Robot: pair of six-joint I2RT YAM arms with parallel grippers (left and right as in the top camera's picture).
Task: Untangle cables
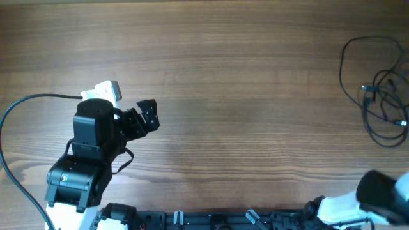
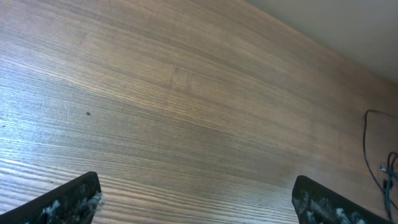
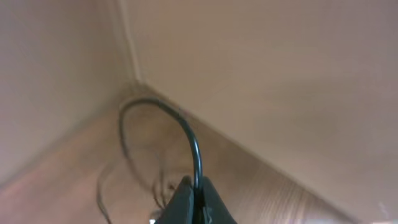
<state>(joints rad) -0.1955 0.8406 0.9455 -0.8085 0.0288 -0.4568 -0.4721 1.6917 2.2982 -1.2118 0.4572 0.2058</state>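
The right gripper (image 3: 194, 204) is pinched fully closed. From its tips the cables (image 3: 197, 155), thin black looping cords, arc away; whether it grips one is unclear. The left gripper (image 2: 196, 186) gapes wide and empty, with the cables far to its right.

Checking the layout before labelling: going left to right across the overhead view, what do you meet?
First the left arm → left gripper, open → a bare stretch of table → cables near the right edge.
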